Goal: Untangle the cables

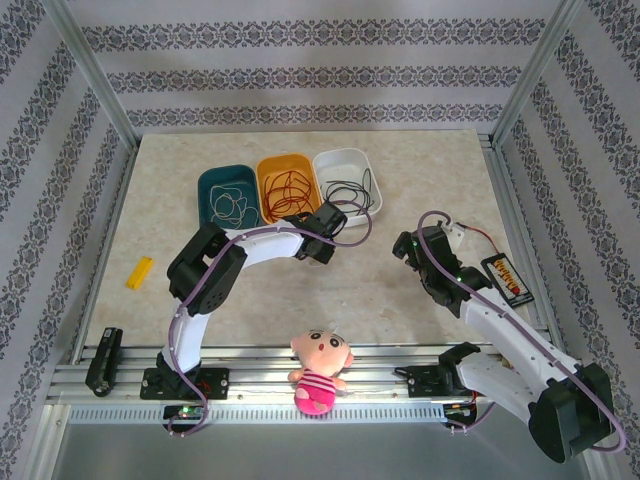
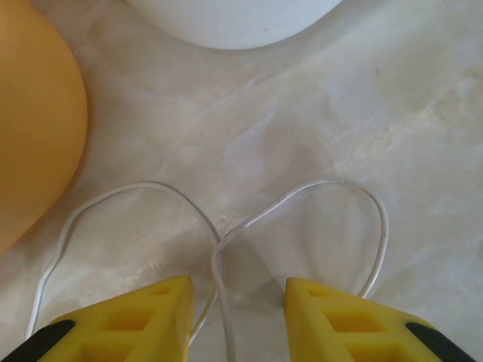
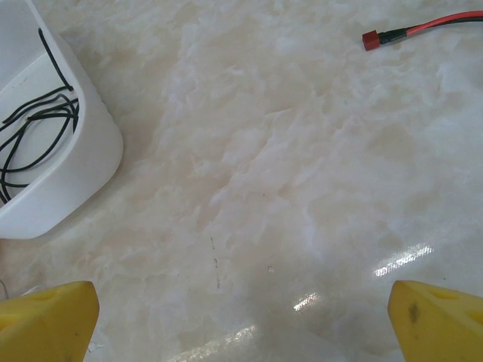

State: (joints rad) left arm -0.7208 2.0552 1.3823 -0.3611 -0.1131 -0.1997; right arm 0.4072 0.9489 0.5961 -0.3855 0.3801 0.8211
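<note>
A thin white cable [image 2: 302, 188] lies on the marble table in two loops that cross just ahead of my left gripper [image 2: 238, 280]. Its yellow jaws stand apart, and two strands run between them, one passing down at the left jaw. In the top view the left gripper [image 1: 330, 222] hangs in front of the orange bin [image 1: 287, 185], which holds red cables. The teal bin [image 1: 228, 193] holds a pale cable. The white bin [image 1: 347, 178] holds black cables [image 3: 38, 128]. My right gripper [image 3: 241, 290] is wide open over bare table, seen in the top view [image 1: 410, 248] right of the bins.
A red-and-black lead with a red plug [image 3: 407, 30] runs to a labelled battery pack [image 1: 507, 277] at the right edge. A yellow block [image 1: 140, 272] lies at the left. A plush doll [image 1: 318, 372] and a black device [image 1: 104, 360] sit by the near rail.
</note>
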